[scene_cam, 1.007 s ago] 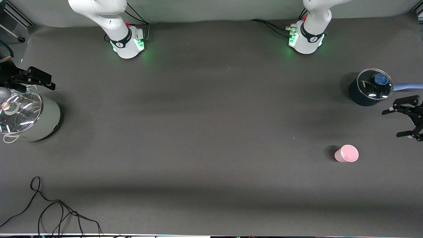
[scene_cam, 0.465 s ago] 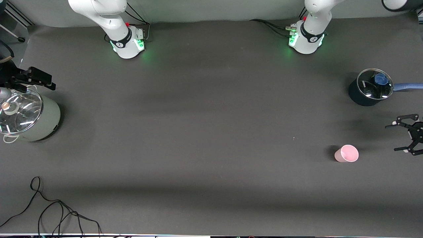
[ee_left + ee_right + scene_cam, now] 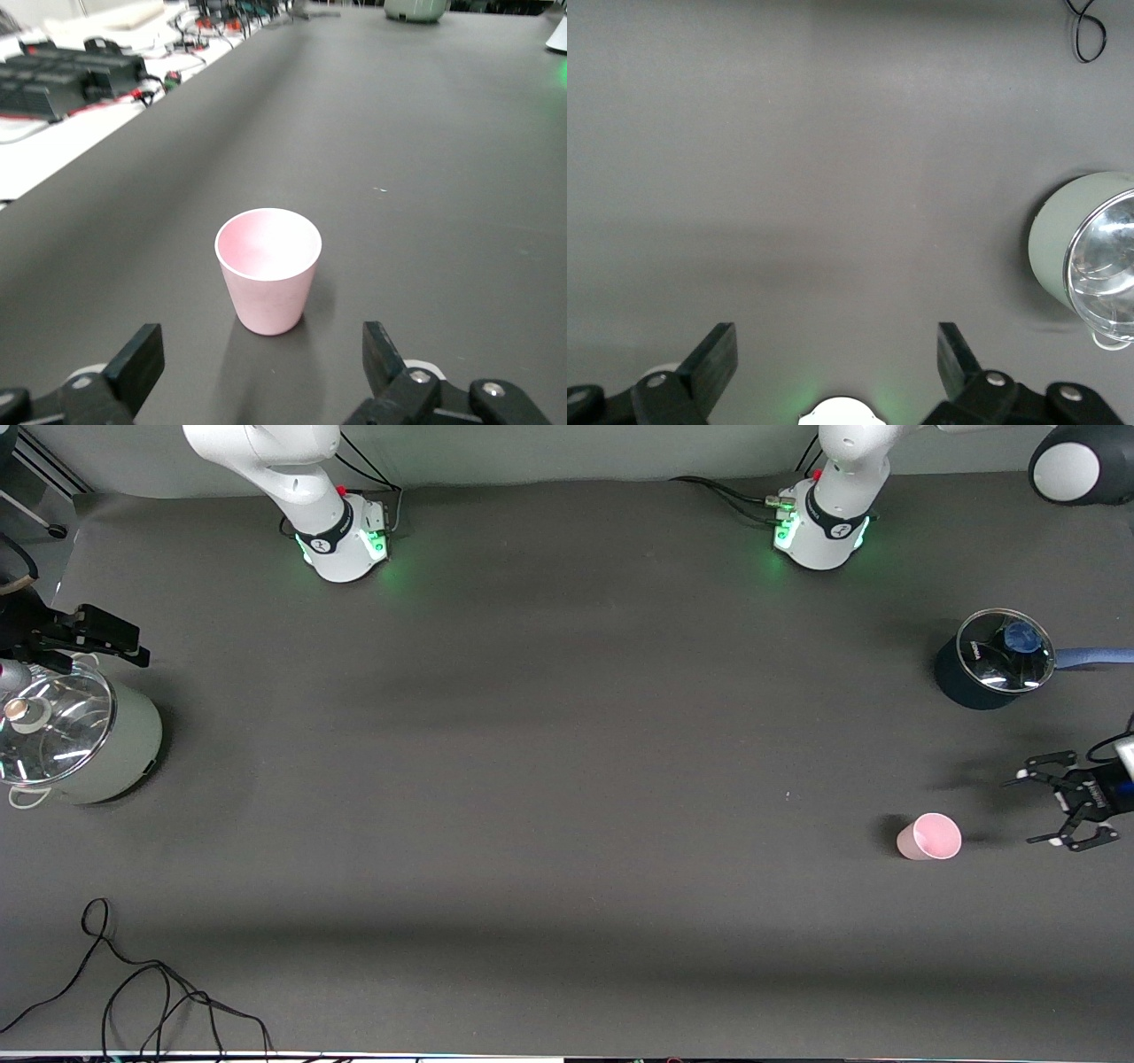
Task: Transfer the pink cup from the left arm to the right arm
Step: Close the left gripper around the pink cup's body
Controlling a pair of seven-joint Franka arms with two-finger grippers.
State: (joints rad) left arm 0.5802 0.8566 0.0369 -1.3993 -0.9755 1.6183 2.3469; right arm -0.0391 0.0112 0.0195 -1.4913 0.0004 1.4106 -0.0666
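The pink cup (image 3: pixel 929 837) (image 3: pixel 267 269) stands upright on the dark table (image 3: pixel 567 779), just beside the left end effector (image 3: pixel 1036 806) (image 3: pixel 257 363), toward the middle of the table from it. It is not touching it. The left end effector is low, its fingers (image 3: pixel 137 365) spread wide, and the cup sits right in front of the gap. The right end effector (image 3: pixel 97 642) (image 3: pixel 833 359) waits up above bare table, to one side of the pale green pot (image 3: pixel 84 740) (image 3: pixel 1085 257) with its glass lid. Its fingers (image 3: pixel 713 359) are spread too. A dark blue pot (image 3: pixel 992 660) stands near the left end effector, farther from the front camera than it.
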